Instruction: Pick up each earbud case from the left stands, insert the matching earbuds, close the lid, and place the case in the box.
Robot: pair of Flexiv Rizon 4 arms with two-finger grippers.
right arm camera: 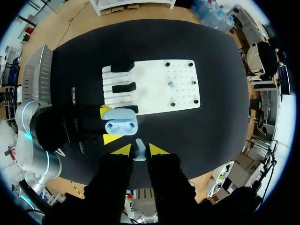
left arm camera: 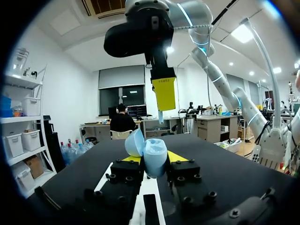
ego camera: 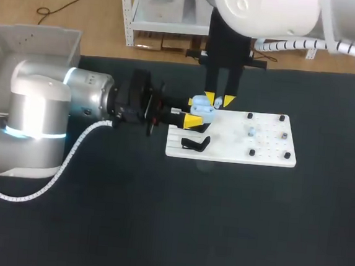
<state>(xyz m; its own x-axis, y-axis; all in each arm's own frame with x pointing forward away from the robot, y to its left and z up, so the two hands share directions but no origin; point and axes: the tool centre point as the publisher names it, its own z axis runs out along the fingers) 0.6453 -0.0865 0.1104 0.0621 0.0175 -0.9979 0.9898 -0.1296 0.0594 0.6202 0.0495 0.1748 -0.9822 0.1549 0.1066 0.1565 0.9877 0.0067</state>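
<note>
Head view: one light-blue earbud case [ego camera: 202,108] is being held above the left end of one white board [ego camera: 269,147] by the left hand [ego camera: 198,113], which is coming in from the left side with its two yellow tips clamped on the case from two sides. The right hand [ego camera: 219,101] is being held straight above the case, its fingers pointing down. In the right wrist view the case is being shown with its lid open and two hollows facing up, and one earbud [right arm camera: 139,151] is being pinched between the right hand's two yellow tips, just above the case. In the left wrist view the lid is being seen tilted back behind the case body, with the earbud hanging close over it. A second earbud [ego camera: 252,131] is lying on the board, well apart from the case, inside four black pegs at the corners of the board's right part. Three black stands are sitting on the board's slotted left end. One grey box [ego camera: 30,39] is resting at the far left of the dark tabletop [ego camera: 156,231].
</note>
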